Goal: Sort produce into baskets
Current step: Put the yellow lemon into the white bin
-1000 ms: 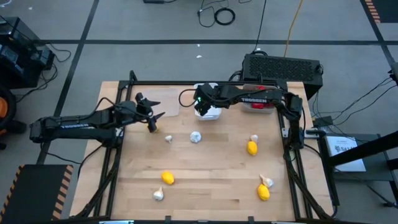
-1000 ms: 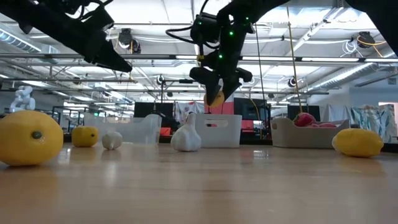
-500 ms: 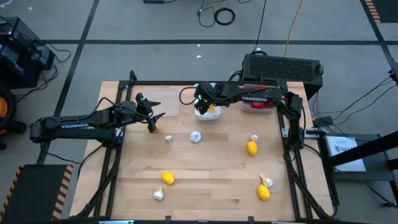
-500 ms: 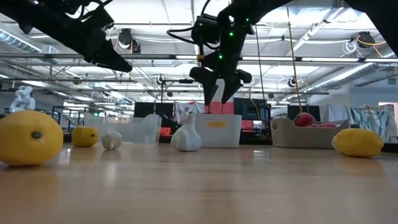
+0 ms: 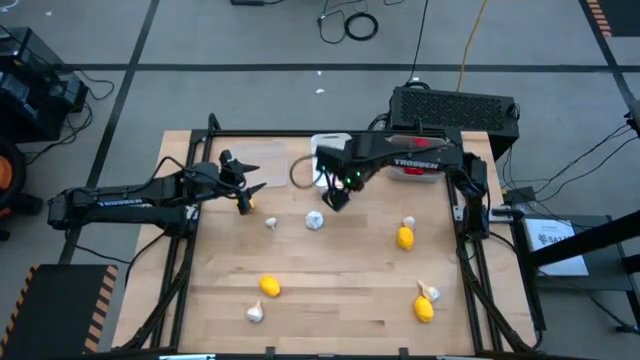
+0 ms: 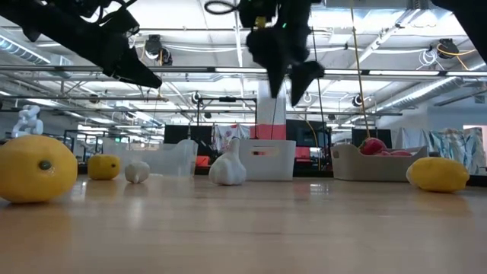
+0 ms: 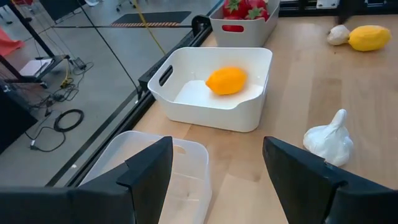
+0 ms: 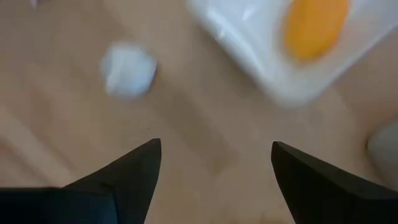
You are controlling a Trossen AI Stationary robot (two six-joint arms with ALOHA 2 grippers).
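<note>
A lemon [image 7: 226, 80] lies in the white basket [image 7: 186, 102] at the table's far side. Beside it stand a basket holding red strawberries [image 7: 244, 9] and a clear basket [image 7: 186, 171]. My right gripper [image 5: 338, 192] hangs open above the table, just on the near side of the white basket, pointing down with nothing between its fingers. A garlic bulb [image 8: 129, 76] lies on the wood below it. My left gripper [image 5: 246, 196] waits open at the table's left, above the clear basket. More lemons [image 5: 269, 286] and garlic [image 5: 255, 313] lie loose on the table.
Loose pieces on the wood: a small garlic [image 5: 271, 223], a lemon [image 5: 405, 237] with a garlic [image 5: 408, 222], and a lemon [image 5: 424, 309] with a garlic [image 5: 428, 292] near the front right. A black box [image 5: 455, 108] stands behind the table's far right edge.
My right gripper held a lemon over the white basket, opened and let it go. The lemon now lies in that basket. The gripper has since risen, moved toward the table's near edge and tipped until it points down.
</note>
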